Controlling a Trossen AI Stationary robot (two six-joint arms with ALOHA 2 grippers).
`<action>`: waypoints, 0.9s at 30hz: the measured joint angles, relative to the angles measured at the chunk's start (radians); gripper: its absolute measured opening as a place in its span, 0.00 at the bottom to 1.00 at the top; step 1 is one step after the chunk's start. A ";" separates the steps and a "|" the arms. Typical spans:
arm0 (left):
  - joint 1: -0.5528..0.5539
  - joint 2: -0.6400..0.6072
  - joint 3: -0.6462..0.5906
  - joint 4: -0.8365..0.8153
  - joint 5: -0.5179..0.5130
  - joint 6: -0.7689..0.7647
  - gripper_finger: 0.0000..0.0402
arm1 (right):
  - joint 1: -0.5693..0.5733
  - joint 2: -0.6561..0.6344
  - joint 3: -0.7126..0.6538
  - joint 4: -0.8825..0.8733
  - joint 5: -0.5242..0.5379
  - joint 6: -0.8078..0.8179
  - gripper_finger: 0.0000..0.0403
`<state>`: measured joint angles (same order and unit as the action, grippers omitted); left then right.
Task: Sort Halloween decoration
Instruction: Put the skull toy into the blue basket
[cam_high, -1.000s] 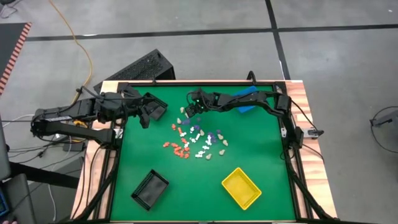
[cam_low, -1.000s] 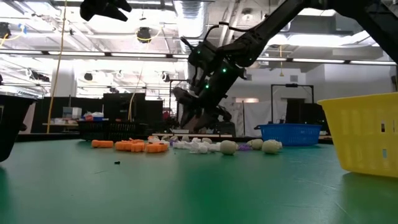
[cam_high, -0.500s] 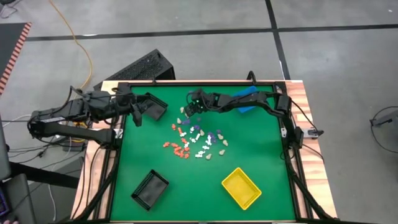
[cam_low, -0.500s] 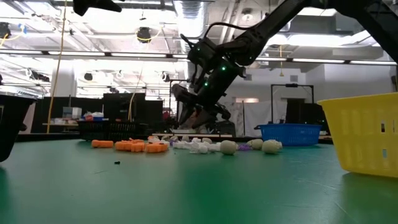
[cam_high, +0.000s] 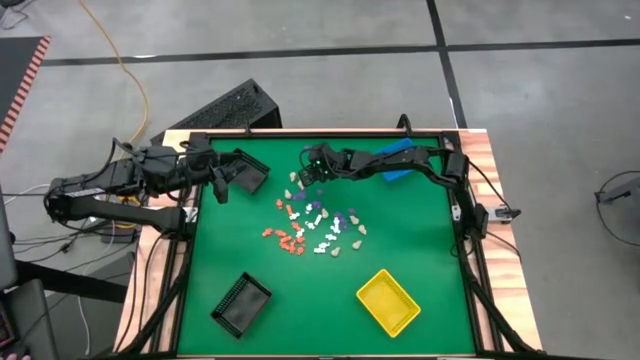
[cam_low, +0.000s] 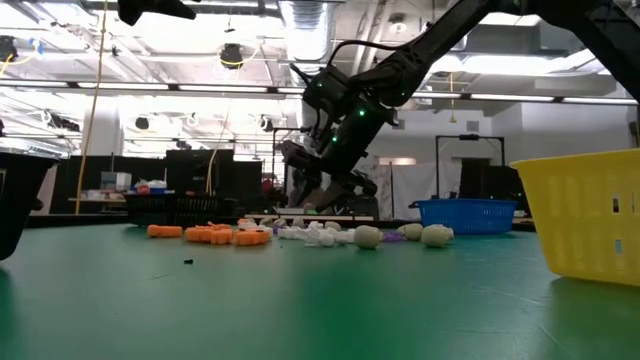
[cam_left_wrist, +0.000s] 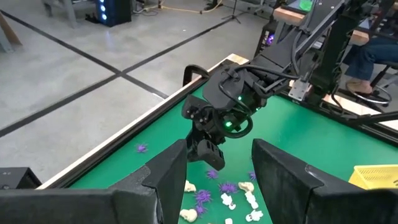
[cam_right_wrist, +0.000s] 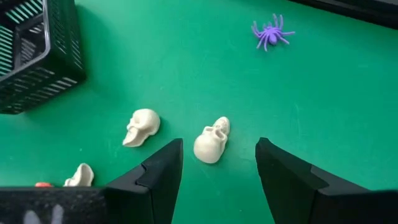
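The Halloween decoration lies as a loose pile (cam_high: 315, 225) of small orange, white, purple and beige pieces on the green table top. My right gripper (cam_high: 305, 178) hovers open at the pile's far edge, pointing slantwise down. In its wrist view a beige skull (cam_right_wrist: 211, 142) lies on its side just ahead of the gap between the fingers (cam_right_wrist: 217, 171), untouched. A second skull (cam_right_wrist: 140, 126) and a purple spider (cam_right_wrist: 272, 32) lie nearby. My left gripper (cam_high: 217, 182) is open, raised at the table's left edge, and holds nothing (cam_left_wrist: 217, 180).
One black bin (cam_high: 246, 170) stands at the far left beside my left gripper, another (cam_high: 240, 303) at the near left. A yellow bin (cam_high: 388, 302) stands near right. A blue bin (cam_high: 397, 160) sits at the far edge under my right arm.
My left gripper has drawn back from over the far-left black bin toward the table's left edge, still open, then stopped. The pieces on the table lie where they were.
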<state>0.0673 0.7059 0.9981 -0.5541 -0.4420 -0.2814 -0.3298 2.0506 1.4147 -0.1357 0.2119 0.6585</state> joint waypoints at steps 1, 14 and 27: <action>0.000 0.000 0.000 0.000 0.000 0.000 0.43 | 0.000 0.000 0.000 -0.001 0.000 0.000 0.56; 0.000 0.000 0.000 0.000 0.001 0.000 0.43 | 0.000 0.000 0.000 -0.022 0.000 -0.001 0.56; 0.000 0.000 0.000 0.000 0.019 -0.001 0.43 | 0.000 0.000 0.000 -0.022 0.000 -0.004 0.56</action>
<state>0.0669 0.7063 0.9981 -0.5541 -0.4229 -0.2823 -0.3298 2.0506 1.4147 -0.1576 0.2119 0.6548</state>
